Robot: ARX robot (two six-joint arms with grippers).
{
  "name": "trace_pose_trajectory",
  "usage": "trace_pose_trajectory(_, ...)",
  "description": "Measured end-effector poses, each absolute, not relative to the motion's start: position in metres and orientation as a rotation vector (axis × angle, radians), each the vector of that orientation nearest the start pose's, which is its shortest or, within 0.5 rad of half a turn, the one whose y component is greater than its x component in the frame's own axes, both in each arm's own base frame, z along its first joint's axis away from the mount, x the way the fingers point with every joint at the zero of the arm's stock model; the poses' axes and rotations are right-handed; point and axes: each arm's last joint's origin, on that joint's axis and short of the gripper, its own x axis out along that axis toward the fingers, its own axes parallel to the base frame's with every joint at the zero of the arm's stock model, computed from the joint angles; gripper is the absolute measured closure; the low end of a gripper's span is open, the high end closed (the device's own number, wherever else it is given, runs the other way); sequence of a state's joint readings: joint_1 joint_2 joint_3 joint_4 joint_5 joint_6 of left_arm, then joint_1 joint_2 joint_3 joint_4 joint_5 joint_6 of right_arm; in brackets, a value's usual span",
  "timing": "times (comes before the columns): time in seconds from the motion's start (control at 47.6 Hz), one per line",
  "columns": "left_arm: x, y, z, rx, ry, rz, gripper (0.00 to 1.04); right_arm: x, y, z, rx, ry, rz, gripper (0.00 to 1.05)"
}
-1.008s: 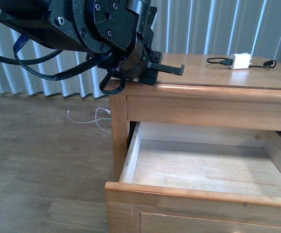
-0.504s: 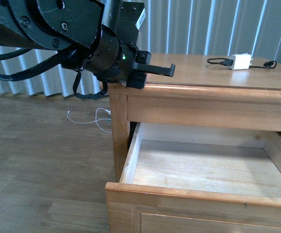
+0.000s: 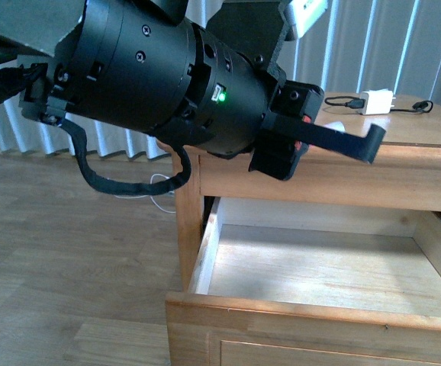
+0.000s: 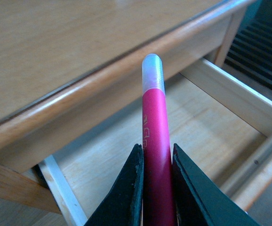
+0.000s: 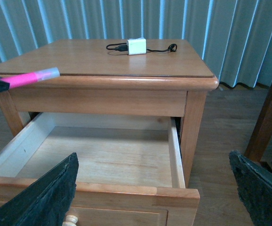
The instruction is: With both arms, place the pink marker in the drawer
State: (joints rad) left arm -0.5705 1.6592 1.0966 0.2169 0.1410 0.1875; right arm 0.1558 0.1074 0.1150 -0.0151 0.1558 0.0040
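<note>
**Front view**
- My left arm: the bulky black cylindrical left arm (image 3: 167, 84), green light lit, fills the upper left and reaches toward the honey-coloured wooden cabinet (image 3: 426, 131).
- My left gripper: the left gripper (image 3: 344, 137) points its black fingers along the cabinet's front edge. I cannot tell from this side what it holds.
- Drawer: the wide top drawer (image 3: 205, 255), pale wood inside, stands pulled out below my gripper.
- Cabinet top: a small white charger (image 3: 378, 99) with a black cable (image 3: 341, 97) lies at the back, well apart from my gripper.

**Left wrist view**
- Grip: my two black fingers (image 4: 126, 193) sit narrow, clamped on the barrel of the slim bright pink marker (image 4: 154, 113).
- Marker: its pale translucent cap end points away from me and shows against the cabinet's rounded front edge.
- Place: the pink marker is in the air above the open drawer, not inside it.

**Right wrist view**
- My right gripper: the right gripper (image 5: 153, 160) is spread wide with nothing between its dark fingers (image 5: 37, 197), and it faces the drawer's front panel.
- Marker: it sticks out level from my left finger, cap end across the cabinet's front edge and higher than the drawer.
- Drawer: its pale floor is bare, and a round wooden knob (image 5: 70, 219) sits on the front.
- Charger: it is at the rear of the cabinet top.
</note>
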Motion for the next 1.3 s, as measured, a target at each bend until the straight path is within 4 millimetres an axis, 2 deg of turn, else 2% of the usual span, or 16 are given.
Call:
trace_pose_trajectory(0.126,0.312,-0.208,0.245,0.290,0.294,-0.742,0.90,0.098,0.011,0.193,0.003,0.007,0.000,0.09)
trace_pose_trajectory(0.231,0.318,-0.214,0.230,0.313,0.331,-0.741,0.90,0.098,0.011,0.193,0.003,0.007,0.000,0.09)
trace_pose_trajectory(0.42,0.334,-0.228,0.199,0.338,0.415,-0.742,0.90,0.098,0.011,0.193,0.003,0.007,0.000,0.09)
trace_pose_trajectory(0.525,0.348,-0.243,0.179,0.347,0.463,-0.733,0.90,0.098,0.011,0.193,0.003,0.007,0.000,0.09)
trace_pose_trajectory(0.777,0.374,-0.267,0.150,0.377,0.507,-0.681,0.90,0.098,0.011,0.193,0.003,0.007,0.000,0.09)
trace_pose_trajectory(0.924,0.379,-0.277,0.138,0.391,0.525,-0.672,0.90,0.098,0.011,0.193,0.003,0.007,0.000,0.09)
trace_pose_trajectory(0.966,0.379,-0.279,0.137,0.396,0.535,-0.676,0.87,0.098,0.011,0.193,0.003,0.007,0.000,0.09)
trace_pose_trajectory(1.029,0.378,-0.281,0.134,0.402,0.541,-0.677,0.76,0.098,0.011,0.193,0.003,0.007,0.000,0.09)
trace_pose_trajectory(1.26,0.374,-0.284,0.136,0.418,0.508,-0.659,0.45,0.098,0.011,0.193,0.003,0.007,0.000,0.09)
trace_pose_trajectory(1.302,0.372,-0.281,0.139,0.421,0.484,-0.636,0.36,0.098,0.011,0.193,0.003,0.007,0.000,0.09)
